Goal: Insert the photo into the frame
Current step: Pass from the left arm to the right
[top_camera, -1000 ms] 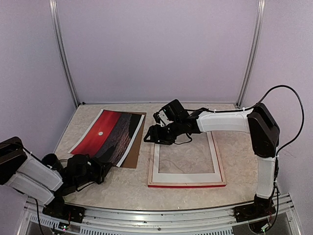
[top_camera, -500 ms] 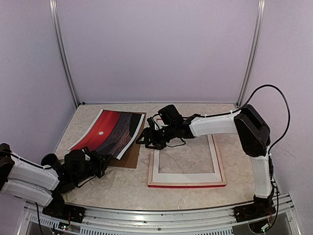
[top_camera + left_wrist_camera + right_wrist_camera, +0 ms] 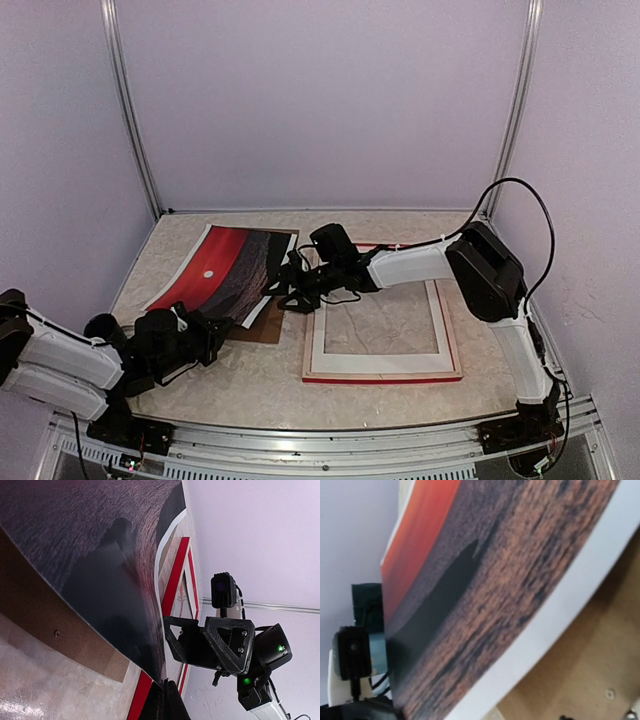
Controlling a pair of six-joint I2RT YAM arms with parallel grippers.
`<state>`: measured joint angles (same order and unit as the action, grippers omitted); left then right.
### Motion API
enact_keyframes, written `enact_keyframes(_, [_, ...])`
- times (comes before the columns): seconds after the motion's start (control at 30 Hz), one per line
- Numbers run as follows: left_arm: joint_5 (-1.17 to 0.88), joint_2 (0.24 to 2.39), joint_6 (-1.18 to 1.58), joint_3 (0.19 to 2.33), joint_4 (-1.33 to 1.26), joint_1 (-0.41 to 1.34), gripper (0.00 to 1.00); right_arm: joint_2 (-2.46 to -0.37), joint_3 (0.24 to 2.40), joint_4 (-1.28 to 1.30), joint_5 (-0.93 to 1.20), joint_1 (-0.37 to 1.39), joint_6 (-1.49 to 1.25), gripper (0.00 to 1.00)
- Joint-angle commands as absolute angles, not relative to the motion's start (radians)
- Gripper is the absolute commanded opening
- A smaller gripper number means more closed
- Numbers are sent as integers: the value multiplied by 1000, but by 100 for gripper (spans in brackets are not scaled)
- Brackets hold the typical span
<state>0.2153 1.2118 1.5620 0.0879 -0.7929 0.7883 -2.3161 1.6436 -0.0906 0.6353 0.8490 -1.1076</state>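
The photo (image 3: 225, 268) lies picture side up on a brown cardboard backing board (image 3: 268, 322) at the left-centre of the surface (image 3: 260, 390), red sky toward the far left and dark sea toward the near right. It does not lie flat. The left wrist view shows the print bowed upward, with a shadow between it and the board. Its near corner runs straight down into the tips of the left hand (image 3: 165, 702), which is clenched tight and appears to pinch that corner. The right arm reaches across from the right side, and the right hand (image 3: 288, 283) hangs at the photo's right, white-bordered edge, over the gap between the board and the frame (image 3: 382, 364). Its fingers are spread apart and grasp nothing. The right wrist camera sits so close that the sea and the white border fill its view, with the board showing below. The frame lies flat on the surface right of centre, just beside the board. Its pale side faces up, a red strip shows along its near edge, and bare surface shows through its opening.
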Motion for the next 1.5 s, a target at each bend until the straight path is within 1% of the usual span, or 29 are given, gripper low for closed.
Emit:
enact_keyframes(0.0, [224, 1218, 1539, 104, -837, 799, 0, -2369, 1682, -176, 693, 854, -1174, 66])
enact_keyframes(0.57, [208, 1232, 1513, 109, -867, 820, 0, -2463, 1748, -293, 761, 837, -1245, 63])
enact_keyframes(0.87, [216, 1226, 1508, 107, -870, 834, 0, -2495, 1732, -458, 788, 824, -1340, 60])
enact_keyframes(1.03, [219, 1230, 1506, 104, -874, 844, 0, -2514, 1737, -519, 798, 818, -1385, 57])
enact_keyframes(1.23, [218, 1226, 1505, 95, -876, 849, 0, -2534, 1763, -494, 795, 818, -1388, 55])
enact_keyframes(1.47, [219, 1217, 1504, 92, -876, 865, 0, -2568, 1791, -533, 797, 810, -1438, 49])
